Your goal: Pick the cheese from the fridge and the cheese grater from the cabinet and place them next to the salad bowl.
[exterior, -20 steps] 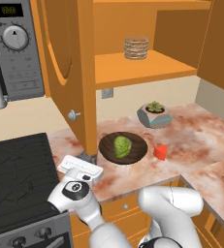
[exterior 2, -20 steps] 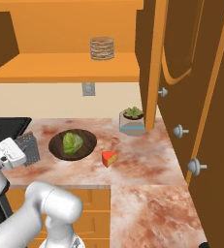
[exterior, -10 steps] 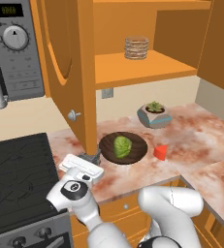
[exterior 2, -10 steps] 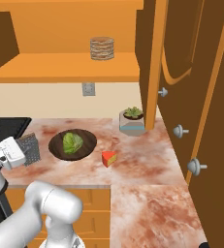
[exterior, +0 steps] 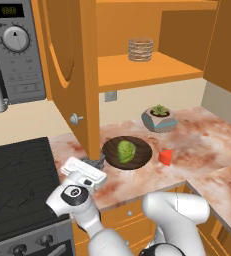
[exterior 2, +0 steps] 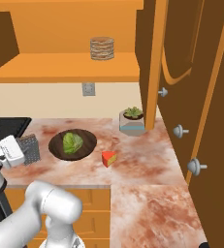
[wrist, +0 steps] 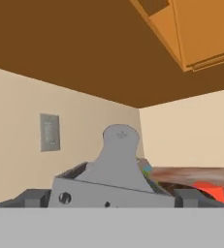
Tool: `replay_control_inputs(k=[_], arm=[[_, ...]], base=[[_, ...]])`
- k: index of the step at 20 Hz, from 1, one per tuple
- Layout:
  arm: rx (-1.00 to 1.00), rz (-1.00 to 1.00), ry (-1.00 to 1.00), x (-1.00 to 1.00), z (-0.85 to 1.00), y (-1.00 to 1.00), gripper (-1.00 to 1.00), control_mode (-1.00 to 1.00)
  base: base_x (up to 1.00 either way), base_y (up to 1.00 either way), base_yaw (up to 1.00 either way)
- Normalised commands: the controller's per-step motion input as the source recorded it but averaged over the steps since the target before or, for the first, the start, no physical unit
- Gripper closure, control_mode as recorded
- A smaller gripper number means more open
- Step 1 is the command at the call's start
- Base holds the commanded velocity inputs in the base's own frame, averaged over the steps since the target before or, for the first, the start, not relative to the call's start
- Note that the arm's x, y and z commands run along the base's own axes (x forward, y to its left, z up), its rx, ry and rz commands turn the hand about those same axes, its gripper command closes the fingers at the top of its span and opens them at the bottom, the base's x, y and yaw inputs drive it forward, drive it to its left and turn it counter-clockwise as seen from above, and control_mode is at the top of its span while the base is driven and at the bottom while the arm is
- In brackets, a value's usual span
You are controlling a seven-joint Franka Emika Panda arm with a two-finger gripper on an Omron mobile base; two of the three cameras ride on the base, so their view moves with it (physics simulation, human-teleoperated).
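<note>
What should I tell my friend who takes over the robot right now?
Gripper: open, fingers either side of the cheese grater, not squeezing it.
Cheese grater: upright on the counter, beside the salad bowl, on the stove side.
Cheese: on the counter on the bowl's other side.
Done: both things sit next to the bowl.
Left: probably just pull the arm away without knocking the grater.

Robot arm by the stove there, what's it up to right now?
The gripper has its jaws open around the cheese grater, which stands on the counter just left of the salad bowl. The cheese sits on the counter on the bowl's other side. The cabinet above is open, with a round stack of thin layers on its shelf. Both items look placed beside the bowl.
</note>
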Motion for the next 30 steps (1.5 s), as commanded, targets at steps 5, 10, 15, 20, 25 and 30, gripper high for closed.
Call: replay_control_inputs(k=[5, 10, 15, 20, 25, 30], arm=[[-0.02, -0.01, -0.08, 0.0, 0.27, 0.19, -1.0, -1.0], [-0.01, 0.0, -0.07, -0.01, 0.22, 0.08, -1.0, -1.0], [0.0, 0.0, -0.1, -0.28, 0.12, 0.0, -1.0, -1.0], [-0.02, 0.0, -0.15, -0.29, 0.33, 0.07, -1.0, -1.0], [-0.01, 0.0, -0.14, -0.08, 0.51, 0.02, -1.0, -1.0], [0.0, 0.0, -0.13, -0.21, 0.35, -0.18, -1.0, -1.0]], base=[[0.0, 0.0, 0.0], [0.0, 0.0, 0.0], [0.0, 0.0, 0.0], [0.0, 0.0, 0.0], [0.0, 0.0, 0.0], [0.0, 0.0, 0.0]])
